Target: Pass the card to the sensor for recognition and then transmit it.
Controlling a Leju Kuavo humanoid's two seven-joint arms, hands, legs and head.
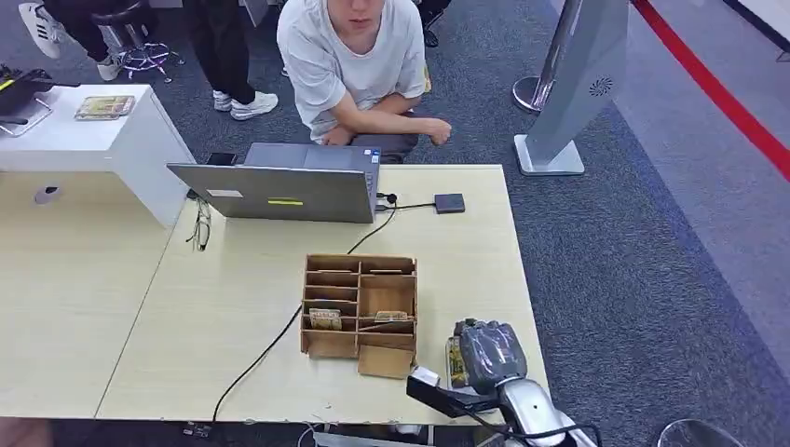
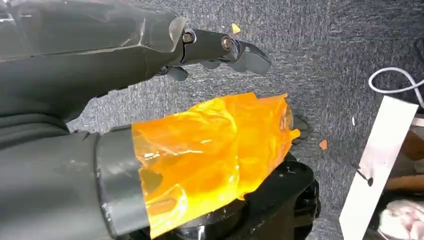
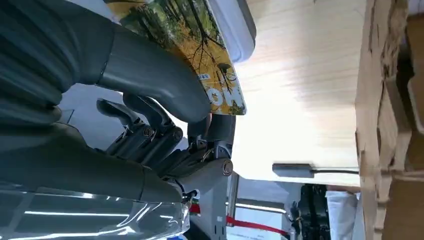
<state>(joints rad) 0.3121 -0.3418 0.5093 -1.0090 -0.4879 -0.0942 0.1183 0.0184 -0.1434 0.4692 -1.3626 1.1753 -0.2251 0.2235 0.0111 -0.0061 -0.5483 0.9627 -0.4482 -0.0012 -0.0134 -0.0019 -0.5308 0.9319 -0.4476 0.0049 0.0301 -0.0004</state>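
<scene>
Right hand (image 1: 486,354) sat low at the table's (image 1: 466,270) near right edge, just beside the wooden organiser (image 1: 359,314). Its thumb and fingers (image 3: 165,145) pinched the card (image 3: 200,55), printed with autumn trees. The small dark sensor (image 1: 449,203) lay well away, near the laptop (image 1: 279,186).

Judged step: card gripped, lift pending. Best raised straight up clear of the organiser wall before reaching forward, kept flat for the reader.

Left hand (image 2: 150,50) hung over carpet, fingers loosely apart, holding nothing. Amber film hid its thumb. In the head view the hand covered most of the card.
</scene>
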